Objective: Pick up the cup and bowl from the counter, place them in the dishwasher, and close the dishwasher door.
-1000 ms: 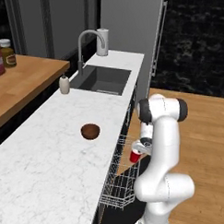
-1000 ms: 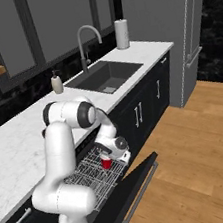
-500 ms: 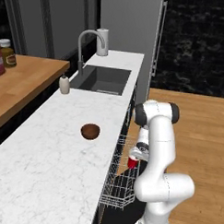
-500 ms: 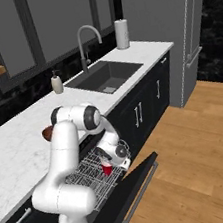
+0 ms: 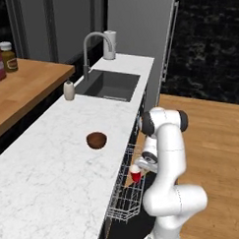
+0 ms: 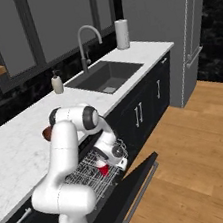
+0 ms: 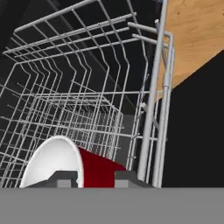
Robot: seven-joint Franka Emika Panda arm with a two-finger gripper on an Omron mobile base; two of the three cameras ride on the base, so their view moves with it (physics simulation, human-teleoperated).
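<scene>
The red cup [image 5: 135, 176] [image 6: 104, 171] hangs tilted inside the pulled-out silver wire rack [image 5: 122, 203] [image 6: 81, 174] of the dishwasher, with my gripper [image 5: 137, 170] [image 6: 105, 165] shut on it. In the hand view the cup [image 7: 97, 169] sits between my fingertips [image 7: 65, 177], its white inside facing left, low among the rack wires [image 7: 87, 87]. The dark brown bowl [image 5: 96, 139] rests on the white marble counter [image 5: 50, 182], left of the arm; my arm half hides the bowl [image 6: 46, 134] in the right base view. The black dishwasher door [image 6: 132, 186] lies open, folded down.
A dark sink [image 5: 109, 85] with a curved faucet [image 5: 90, 46] sits further along the counter, a white soap bottle [image 5: 68, 90] beside it and a white roll [image 5: 109, 44] behind. A wooden shelf [image 5: 24, 88] with jars is at the left. A grey fridge [image 6: 182, 27] stands beyond the wood floor [image 6: 199, 146].
My gripper has carried the red cup downward, from beside the counter edge into the wire rack. The bowl has stayed where it was.
</scene>
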